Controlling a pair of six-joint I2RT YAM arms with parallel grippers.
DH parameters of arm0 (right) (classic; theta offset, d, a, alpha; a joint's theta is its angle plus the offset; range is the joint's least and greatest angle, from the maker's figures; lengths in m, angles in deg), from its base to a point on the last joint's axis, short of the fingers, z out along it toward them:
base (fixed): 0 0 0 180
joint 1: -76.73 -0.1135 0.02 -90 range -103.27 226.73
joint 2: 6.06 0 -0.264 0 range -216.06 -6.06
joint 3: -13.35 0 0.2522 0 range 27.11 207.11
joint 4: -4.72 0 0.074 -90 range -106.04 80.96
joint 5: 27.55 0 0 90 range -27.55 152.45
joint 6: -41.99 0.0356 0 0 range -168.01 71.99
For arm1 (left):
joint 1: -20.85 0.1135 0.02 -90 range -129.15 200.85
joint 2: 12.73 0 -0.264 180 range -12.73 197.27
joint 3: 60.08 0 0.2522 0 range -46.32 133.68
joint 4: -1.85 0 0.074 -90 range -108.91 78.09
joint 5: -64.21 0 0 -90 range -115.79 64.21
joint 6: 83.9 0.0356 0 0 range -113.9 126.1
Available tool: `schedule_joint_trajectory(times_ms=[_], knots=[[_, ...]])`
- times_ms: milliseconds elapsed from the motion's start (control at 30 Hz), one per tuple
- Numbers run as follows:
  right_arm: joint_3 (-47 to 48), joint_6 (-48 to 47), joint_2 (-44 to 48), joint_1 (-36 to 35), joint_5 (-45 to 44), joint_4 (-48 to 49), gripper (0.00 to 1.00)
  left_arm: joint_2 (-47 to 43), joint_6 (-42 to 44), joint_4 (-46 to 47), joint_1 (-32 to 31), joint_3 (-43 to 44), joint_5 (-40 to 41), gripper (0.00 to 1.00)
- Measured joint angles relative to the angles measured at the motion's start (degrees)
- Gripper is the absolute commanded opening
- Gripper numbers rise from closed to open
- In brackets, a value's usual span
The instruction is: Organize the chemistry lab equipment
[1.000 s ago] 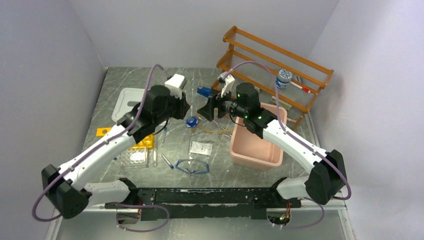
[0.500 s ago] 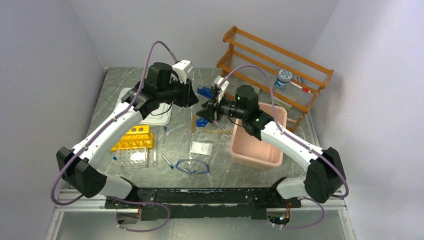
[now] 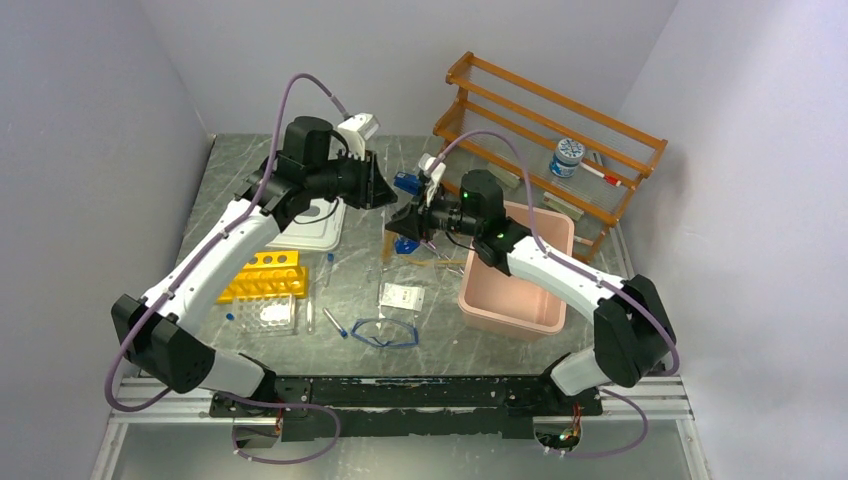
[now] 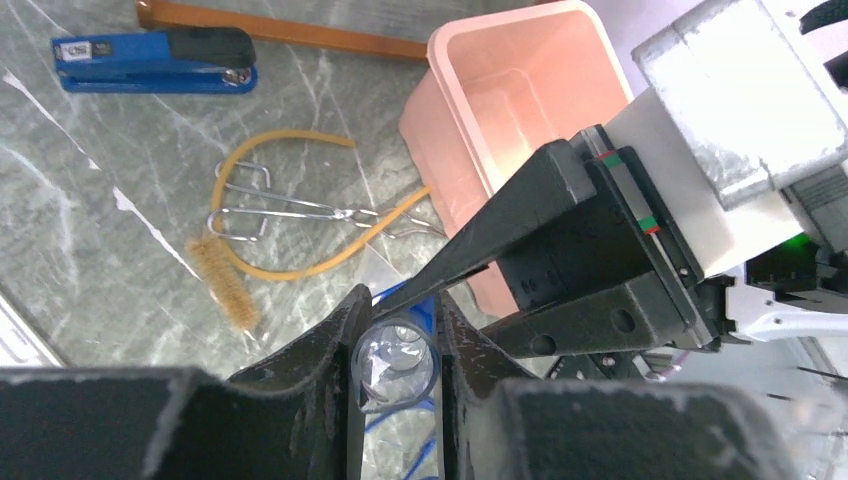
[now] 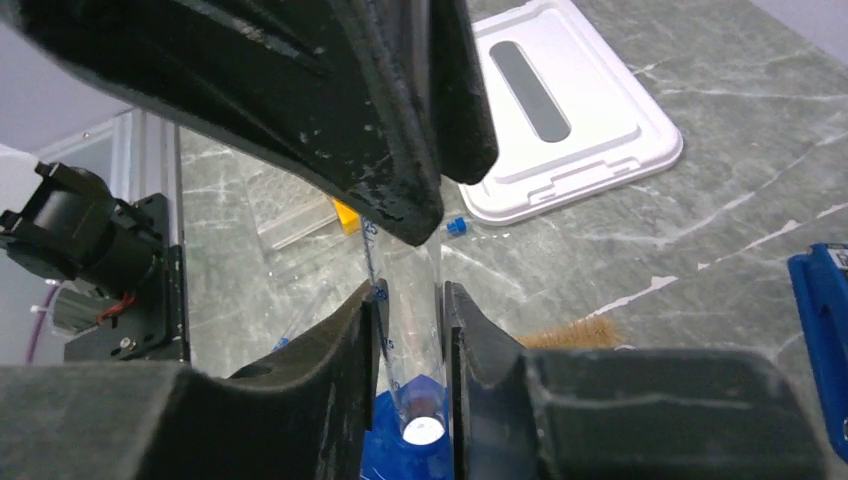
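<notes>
Above the marble table (image 3: 225, 165), a small clear tube (image 4: 395, 358) is pinched in the left gripper (image 4: 400, 300). It's closely flanked by the right gripper (image 5: 410, 290); whether it's actually being touched can't be told. The pink bin (image 3: 515, 300) rim is found just right, and the grey walls (image 3: 90, 150) are set close on both sides.

A clear tube (image 4: 395, 360) between left hand (image 4: 400, 315) fingers; tan tubing (image 4: 290, 272), pink bin (image 4: 500, 90) beyond.

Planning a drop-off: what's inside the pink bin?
Only bare pink floor shows inside the bin. The right arm crosses over it in the overhead view, hiding a strip of the floor, so that part cannot be checked.
</notes>
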Motion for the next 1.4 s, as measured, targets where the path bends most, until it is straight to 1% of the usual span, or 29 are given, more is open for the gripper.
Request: schedule_joint_trajectory(times_ms=[33, 67, 133, 200, 233, 267, 300, 467, 600, 700, 800, 867, 967, 1100, 1167, 1267, 1400], knots=[[0.0, 0.1, -0.1, 0.0, 0.5, 0.4, 0.11, 0.2, -0.1, 0.3, 0.2, 0.0, -0.3, 0.19], [0.0, -0.1, -0.1, 0.0, 0.7, 0.7, 0.08, 0.3, -0.1, 0.3, 0.3, 0.2, -0.6, 0.26], [0.0, -0.3, -0.1, 0.0, 1.2, 1.2, 0.05, 0.2, -0.4, 0.3, 0.7, 0.2, -1.4, 0.41], [0.0, -0.1, -0.2, 0.0, 1.2, 1.4, 0.03, 0.2, -0.9, 0.8, 1.1, 0.2, -1.0, 0.69], [0.0, 0.0, -0.1, 0.0, 1.2, 1.4, 0.03, 0.2, -1.2, 1.3, 1.3, 0.2, -0.7, 0.85], [0.0, -0.1, 0.0, 0.0, 0.9, 1.5, 0.02, 0.0, -2.3, 2.4, 1.5, 0.2, -0.2, 0.94], [0.0, -0.1, 0.3, 0.2, 0.7, 1.5, 0.02, -0.3, -2.6, 3.7, 2.0, 0.1, 0.6, 0.97], [0.0, -0.2, 4.2, 1.1, -2.5, 0.3, 0.02, -4.4, -5.3, 14.5, 4.3, 0.1, 6.7, 0.97], [0.4, 1.4, 9.6, 2.4, -9.8, -2.8, 0.05, -7.4, -5.1, 21.1, 4.5, 0.2, 10.3, 0.96], [4.0, 5.4, 12.6, 3.2, -19.4, -10.2, 0.07, -7.9, -3.9, 22.5, 4.5, -0.1, 12.9, 0.95], [6.5, 10.8, 15.4, 3.5, -28.4, -18.1, 0.09, -8.0, -3.0, 23.1, 4.5, -2.2, 15.5, 0.96], [6.6, 14.8, 17.5, 3.6, -34.0, -23.8, 0.09, -8.0, -2.6, 23.2, 4.5, -4.0, 16.4, 0.97], [6.5, 22.8, 19.4, 3.7, -42.3, -34.8, 0.07, -7.3, -2.6, 23.2, 4.7, -6.0, 16.8, 0.97], [4.7, 32.1, 19.4, 4.0, -49.7, -48.4, 0.05, -5.5, -2.9, 23.5, 4.7, -7.0, 17.2, 0.97], [2.7, 34.6, 19.4, 4.3, -51.2, -52.5, 0.05, -5.0, -3.1, 23.9, 4.9, -7.6, 17.2, 0.97], [0.1, 36.5, 18.4, 6.6, -51.0, -57.0, 0.04, -4.4, -3.5, 24.6, 5.2, -8.4, 17.0, 0.97], [-3.7, 34.8, 15.1, 14.2, -45.8, -56.6, 0.04, -4.4, -4.3, 27.5, 5.8, -10.5, 17.1, 0.97]])
